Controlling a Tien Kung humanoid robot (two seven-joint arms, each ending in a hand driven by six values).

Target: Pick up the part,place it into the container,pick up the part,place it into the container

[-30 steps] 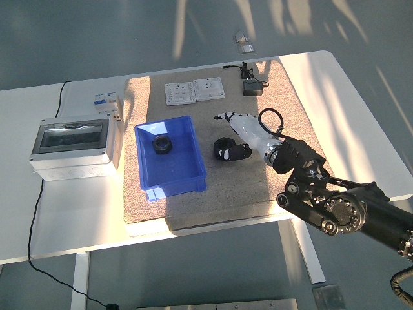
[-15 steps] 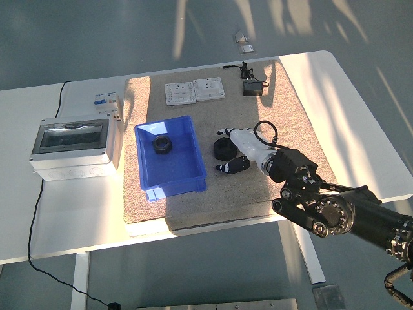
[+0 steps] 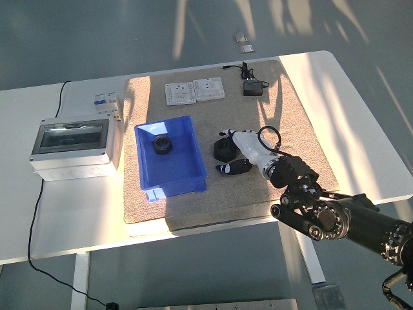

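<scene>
A grey enclosure box (image 3: pixel 75 146) with a clear lid stands at the left of the white table (image 3: pixel 58 213), a small breaker unit (image 3: pixel 106 103) just behind it. A brown mat (image 3: pixel 213 194) covers the table's middle. On the mat's left portion sits the blue container (image 3: pixel 170 157), holding one black ring-shaped part (image 3: pixel 161 144) near its far wall. Behind it, two white socket plates (image 3: pixel 194 90) lie side by side; a black adapter (image 3: pixel 252 87) lies further right. Right of the container, on the mat, rests a second black part (image 3: pixel 226 149). The right hand (image 3: pixel 248 150), white with dark fingertips, reaches in from the lower right, and its fingers (image 3: pixel 233 168) curl around this part from the near and far sides. Whether they actually grip it cannot be told. The part appears seated on the mat, not lifted.
</scene>
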